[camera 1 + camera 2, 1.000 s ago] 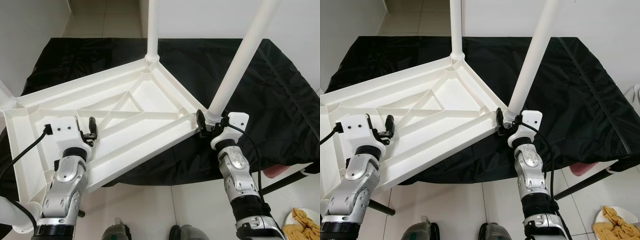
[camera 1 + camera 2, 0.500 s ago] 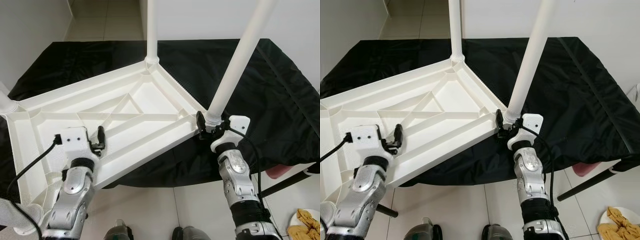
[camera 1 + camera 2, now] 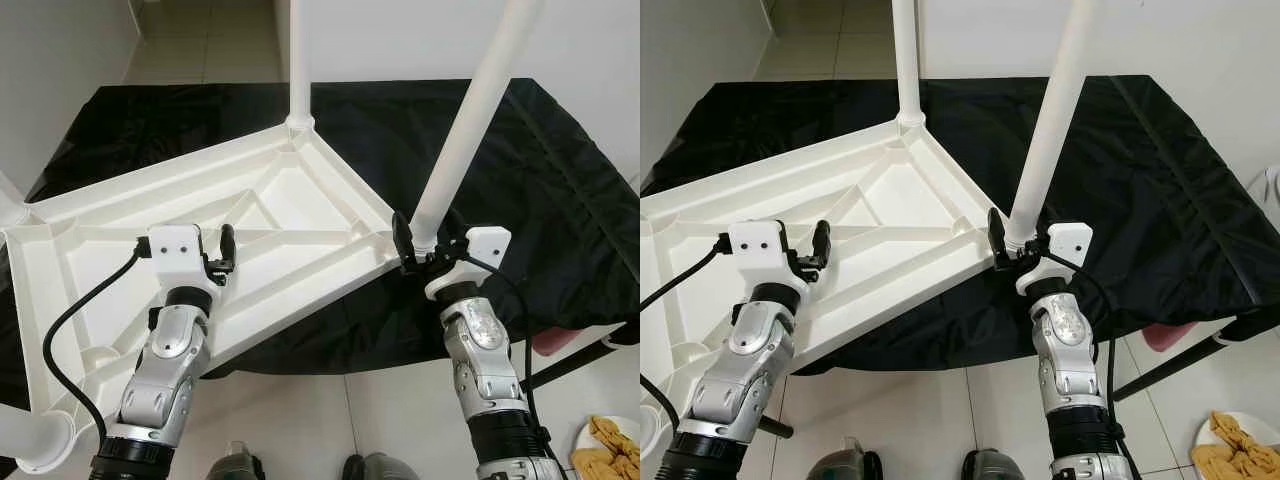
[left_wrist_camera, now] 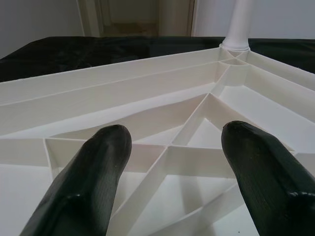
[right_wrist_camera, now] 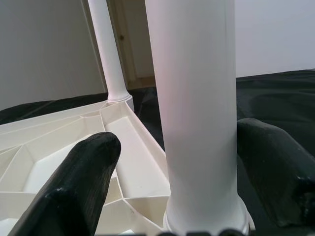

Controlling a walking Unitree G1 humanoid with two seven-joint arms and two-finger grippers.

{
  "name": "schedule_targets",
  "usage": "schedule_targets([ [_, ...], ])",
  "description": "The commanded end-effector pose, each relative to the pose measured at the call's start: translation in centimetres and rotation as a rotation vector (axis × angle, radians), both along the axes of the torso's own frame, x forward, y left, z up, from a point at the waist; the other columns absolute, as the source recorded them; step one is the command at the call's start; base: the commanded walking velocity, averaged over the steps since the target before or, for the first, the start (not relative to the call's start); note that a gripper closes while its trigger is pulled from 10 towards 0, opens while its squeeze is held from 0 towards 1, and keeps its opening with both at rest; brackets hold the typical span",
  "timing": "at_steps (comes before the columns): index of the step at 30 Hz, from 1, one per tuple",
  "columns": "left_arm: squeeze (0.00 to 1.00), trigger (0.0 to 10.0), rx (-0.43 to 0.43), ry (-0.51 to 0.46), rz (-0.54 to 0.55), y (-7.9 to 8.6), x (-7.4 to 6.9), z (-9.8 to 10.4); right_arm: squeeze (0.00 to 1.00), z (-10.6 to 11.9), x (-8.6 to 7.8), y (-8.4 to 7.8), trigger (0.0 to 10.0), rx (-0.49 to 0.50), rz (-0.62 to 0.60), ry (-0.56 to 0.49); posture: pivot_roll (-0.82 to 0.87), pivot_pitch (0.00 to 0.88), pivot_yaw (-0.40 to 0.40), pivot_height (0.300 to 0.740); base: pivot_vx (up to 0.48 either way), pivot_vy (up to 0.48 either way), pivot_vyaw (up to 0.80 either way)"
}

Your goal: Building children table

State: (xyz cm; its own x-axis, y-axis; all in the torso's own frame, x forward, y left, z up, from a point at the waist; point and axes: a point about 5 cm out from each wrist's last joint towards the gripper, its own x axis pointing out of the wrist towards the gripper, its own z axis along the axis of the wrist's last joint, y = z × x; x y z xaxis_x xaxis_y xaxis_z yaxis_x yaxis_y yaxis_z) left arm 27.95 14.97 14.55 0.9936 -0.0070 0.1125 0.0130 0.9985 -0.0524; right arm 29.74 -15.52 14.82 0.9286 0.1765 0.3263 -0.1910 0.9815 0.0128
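Left gripper [image 3: 222, 262] has advanced inward over the ribbed underside of the upturned white tabletop [image 3: 290, 215], jaws apart, gripping nothing. Right gripper [image 3: 425, 245] unchanged at the near corner leg [image 3: 462, 130], jaws straddling its base, not closed. Tabletop lies tilted on the black-draped worktop [image 3: 540, 180]; far leg [image 3: 298, 60] upright.

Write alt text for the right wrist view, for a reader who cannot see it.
A thick white table leg stands upright between the right gripper's two black fingers, which sit open on either side of it. Behind, the upturned white tabletop carries a second leg.
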Motion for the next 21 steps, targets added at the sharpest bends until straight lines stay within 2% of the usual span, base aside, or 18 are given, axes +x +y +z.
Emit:
schedule_targets([
  [1,0.00,10.0,0.041,-0.012,-0.172,-1.0,0.0,-0.1,0.00,0.2,-0.3,0.2,10.0,0.004,0.005,-0.016,0.01,0.026,0.001,0.740,0.000,0.000,0.00],
  [9,0.00,10.0,0.034,-0.002,-0.172,-1.2,-0.3,-0.5,0.00,-0.1,-0.9,0.0,10.0,-0.012,0.007,-0.003,0.02,0.039,-0.004,0.740,0.000,0.000,0.00],
  [13,0.00,10.0,0.096,-0.006,-0.222,-2.0,-1.4,-0.9,0.00,-0.5,-0.8,-0.1,10.0,-0.022,0.013,0.020,0.03,0.053,-0.015,0.740,0.000,0.000,0.00],
  [21,0.00,10.0,0.128,-0.014,-0.221,-2.2,-1.6,-1.0,0.00,-0.7,-0.7,0.0,10.0,-0.022,0.018,0.033,0.04,0.048,-0.014,0.740,0.000,0.000,0.00],
])
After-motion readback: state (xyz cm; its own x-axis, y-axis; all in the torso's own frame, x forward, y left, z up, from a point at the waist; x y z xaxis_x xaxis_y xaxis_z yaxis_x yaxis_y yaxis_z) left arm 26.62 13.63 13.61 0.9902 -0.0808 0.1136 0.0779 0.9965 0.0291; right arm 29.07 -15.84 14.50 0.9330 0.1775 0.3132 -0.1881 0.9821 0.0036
